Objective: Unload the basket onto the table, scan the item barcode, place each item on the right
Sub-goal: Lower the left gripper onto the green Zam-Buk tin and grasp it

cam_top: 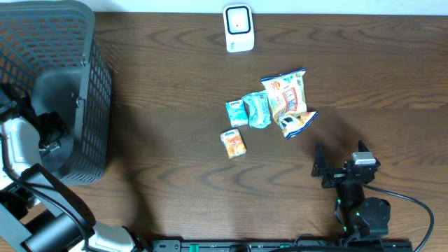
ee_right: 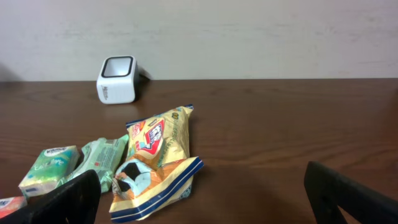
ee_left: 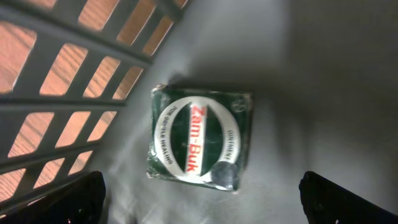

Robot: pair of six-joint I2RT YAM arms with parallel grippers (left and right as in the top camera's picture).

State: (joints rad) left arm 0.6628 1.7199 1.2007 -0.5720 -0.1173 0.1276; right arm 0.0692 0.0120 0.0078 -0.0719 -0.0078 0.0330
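A dark green Zam-Buk box with a white oval and red lettering lies flat on the grey floor of the basket. My left gripper hovers just above and short of it, open, with nothing between its fingers. The white barcode scanner stands at the table's far edge, also visible from the right wrist as the scanner. My right gripper rests open near the front right, facing the pile of packets, with nothing in it.
A yellow snack bag, a green wipes pack, a tissue pack and a small orange packet lie mid-table. The basket's slatted wall rises close on the left of the box.
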